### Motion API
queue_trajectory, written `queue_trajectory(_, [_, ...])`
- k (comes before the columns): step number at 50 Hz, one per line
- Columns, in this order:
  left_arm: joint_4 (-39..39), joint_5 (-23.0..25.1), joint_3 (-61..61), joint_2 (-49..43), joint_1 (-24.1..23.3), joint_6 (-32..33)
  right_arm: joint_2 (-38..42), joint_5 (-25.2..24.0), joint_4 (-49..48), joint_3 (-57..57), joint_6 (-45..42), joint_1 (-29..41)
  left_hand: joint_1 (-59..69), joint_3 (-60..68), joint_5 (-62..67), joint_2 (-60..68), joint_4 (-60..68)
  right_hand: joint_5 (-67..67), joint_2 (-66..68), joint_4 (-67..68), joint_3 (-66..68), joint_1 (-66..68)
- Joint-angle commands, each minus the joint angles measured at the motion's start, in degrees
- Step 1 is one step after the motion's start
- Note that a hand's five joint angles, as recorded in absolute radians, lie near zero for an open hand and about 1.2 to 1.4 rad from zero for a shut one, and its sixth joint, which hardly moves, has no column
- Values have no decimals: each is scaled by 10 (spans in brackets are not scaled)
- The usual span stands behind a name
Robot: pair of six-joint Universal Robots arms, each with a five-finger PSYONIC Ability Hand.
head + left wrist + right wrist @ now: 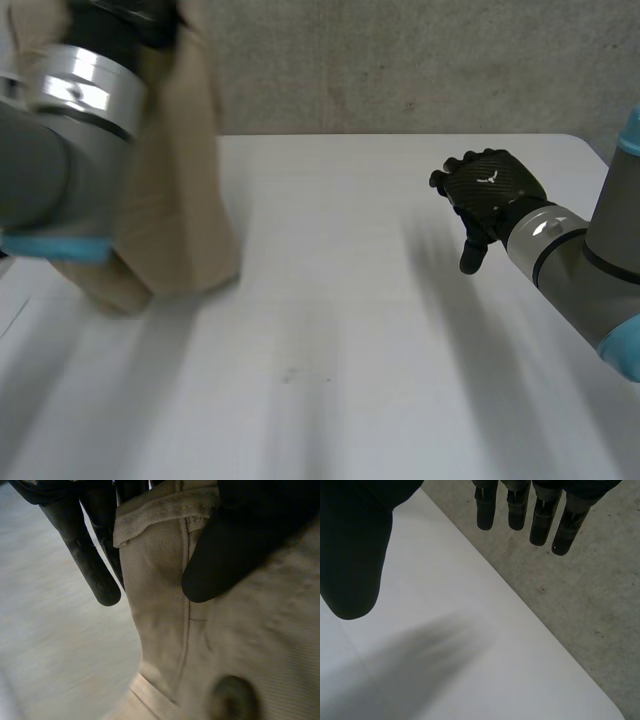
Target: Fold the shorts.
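The left robot hand [250, 535] pinches the shorts [165, 595] at a stitched edge; they hang below it toward the table [350, 330]. The right robot hand [492, 190] is released, well apart. The cloth is judged soft, light and limp: take hold at seams or hems.

Plain tan shorts [190, 180], black left hand [240, 545], black right hand [492, 188], white table [350, 330], speckled grey floor [400, 60], grey left arm [40, 170], grey right arm [575, 285], light-blue caps [55, 247]
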Motion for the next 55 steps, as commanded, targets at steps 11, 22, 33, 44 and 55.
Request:
queue_trajectory(11, [-212, 228, -108, -141, -189, 28, -31, 4, -1, -18, 2, -35, -428, -458, -415, -459, -459, -35, -26, -35, -23, -17])
queue_trajectory(22, [-225, 107, -114, -54, -147, 62, -31, -5, 5, -18, 0, -35, -487, -517, -474, -518, -519, -35, -26, -35, -23, -17])
queue_trajectory(33, [-269, -107, -209, 21, -122, -12, -28, -31, 180, -4, -98, -11, -383, -412, -370, -414, -414, -35, -26, -35, -23, -17])
queue_trajectory(44, [-393, -118, -336, 87, -95, -110, -24, -127, 83, 135, -112, 8, -57, -86, -43, -87, -88, 35, 44, 35, 46, 52])
queue_trajectory(55, [-404, -47, -384, 98, -64, -133, 21, -135, -51, 222, -111, 10, -234, -264, -221, -265, -266, 119, 128, 119, 131, 137])
